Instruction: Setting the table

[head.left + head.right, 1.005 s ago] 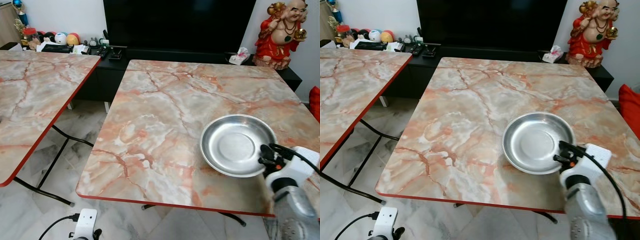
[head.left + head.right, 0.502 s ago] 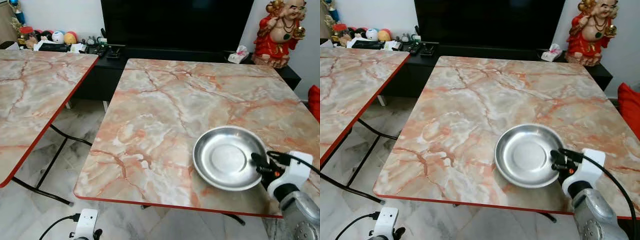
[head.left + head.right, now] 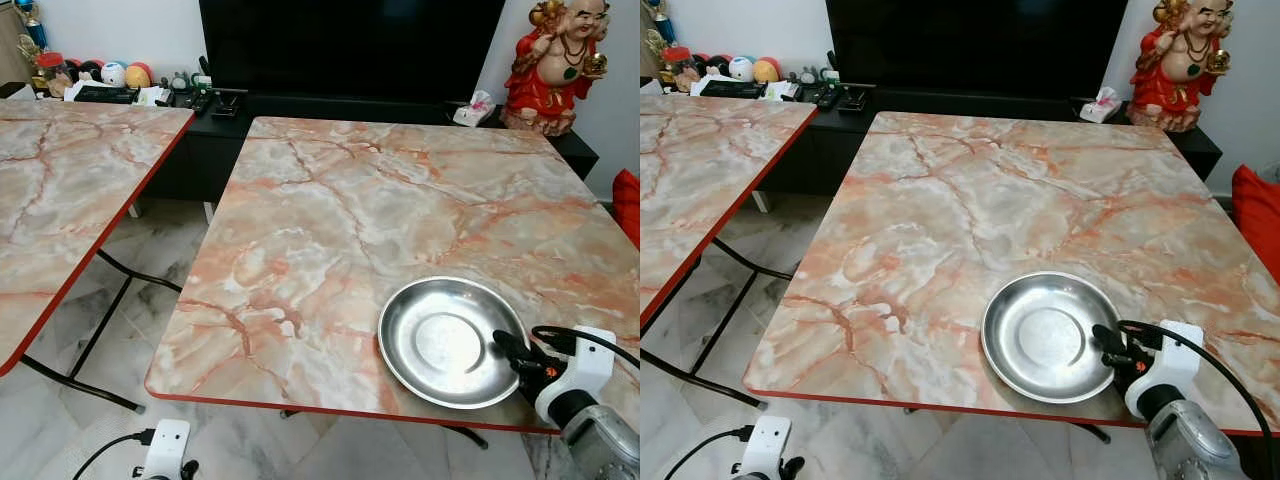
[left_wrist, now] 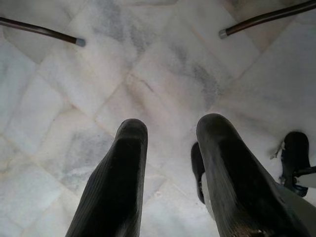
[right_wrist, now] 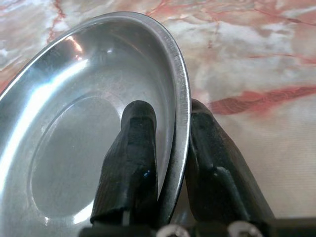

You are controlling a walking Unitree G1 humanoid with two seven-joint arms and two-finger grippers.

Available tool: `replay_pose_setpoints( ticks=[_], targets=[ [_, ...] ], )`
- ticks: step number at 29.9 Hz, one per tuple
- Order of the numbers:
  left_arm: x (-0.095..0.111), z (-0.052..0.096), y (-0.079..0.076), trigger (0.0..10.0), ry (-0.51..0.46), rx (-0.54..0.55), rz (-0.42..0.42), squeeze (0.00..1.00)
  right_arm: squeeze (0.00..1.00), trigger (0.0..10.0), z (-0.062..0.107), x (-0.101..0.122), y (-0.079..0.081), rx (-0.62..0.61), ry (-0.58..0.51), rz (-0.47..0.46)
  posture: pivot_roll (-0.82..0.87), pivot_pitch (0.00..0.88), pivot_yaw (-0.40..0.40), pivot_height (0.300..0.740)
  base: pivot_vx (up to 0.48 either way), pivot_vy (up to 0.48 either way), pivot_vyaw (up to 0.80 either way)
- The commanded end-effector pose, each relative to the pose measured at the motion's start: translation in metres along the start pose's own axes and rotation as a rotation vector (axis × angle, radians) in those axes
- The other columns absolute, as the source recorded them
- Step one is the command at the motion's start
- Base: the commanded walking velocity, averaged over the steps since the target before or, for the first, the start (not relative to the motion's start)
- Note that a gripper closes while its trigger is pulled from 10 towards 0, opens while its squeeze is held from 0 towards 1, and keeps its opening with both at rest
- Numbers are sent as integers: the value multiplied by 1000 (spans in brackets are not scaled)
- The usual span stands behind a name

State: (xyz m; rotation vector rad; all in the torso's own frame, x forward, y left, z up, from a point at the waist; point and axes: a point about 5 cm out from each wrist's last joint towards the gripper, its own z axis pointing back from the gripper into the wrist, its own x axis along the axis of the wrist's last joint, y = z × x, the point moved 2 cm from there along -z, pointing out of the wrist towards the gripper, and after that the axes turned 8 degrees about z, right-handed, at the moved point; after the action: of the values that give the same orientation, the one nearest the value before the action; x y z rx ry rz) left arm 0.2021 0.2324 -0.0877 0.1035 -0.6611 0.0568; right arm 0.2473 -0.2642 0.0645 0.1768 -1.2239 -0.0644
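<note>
a round steel dish (image 3: 445, 342) sits on the marble-patterned worktop (image 3: 330, 220) near its front red edge. the right tool (image 3: 512, 352) meets the dish's right rim, a white wrist block behind it. a second worktop (image 3: 60, 190) stands to the left. a red statue (image 3: 555, 65) stands at the far right beside a dark tv (image 3: 350, 45).
</note>
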Motion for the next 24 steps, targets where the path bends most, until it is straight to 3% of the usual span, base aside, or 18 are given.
replay_pose_setpoints(
  ticks=[1, 14, 24],
  targets=[
    [-8, 1, 0, 10000, 28, -3, -3, 0, 0, 10000, -1, -8, -1, -6, 32, -2, 20, 8, -45, 740, 0, 0, 0],
    [-9, 1, 0, 10000, 29, -3, -2, 0, 0, 10000, -16, -15, 11, 32, 22, -39, 23, 8, -45, 740, 0, 0, 0],
    [-9, 1, 0, 10000, 29, -2, 0, 0, 0, 10000, -18, -25, 13, 37, 55, -42, 25, 12, -46, 740, 0, 0, 0]
  ],
)
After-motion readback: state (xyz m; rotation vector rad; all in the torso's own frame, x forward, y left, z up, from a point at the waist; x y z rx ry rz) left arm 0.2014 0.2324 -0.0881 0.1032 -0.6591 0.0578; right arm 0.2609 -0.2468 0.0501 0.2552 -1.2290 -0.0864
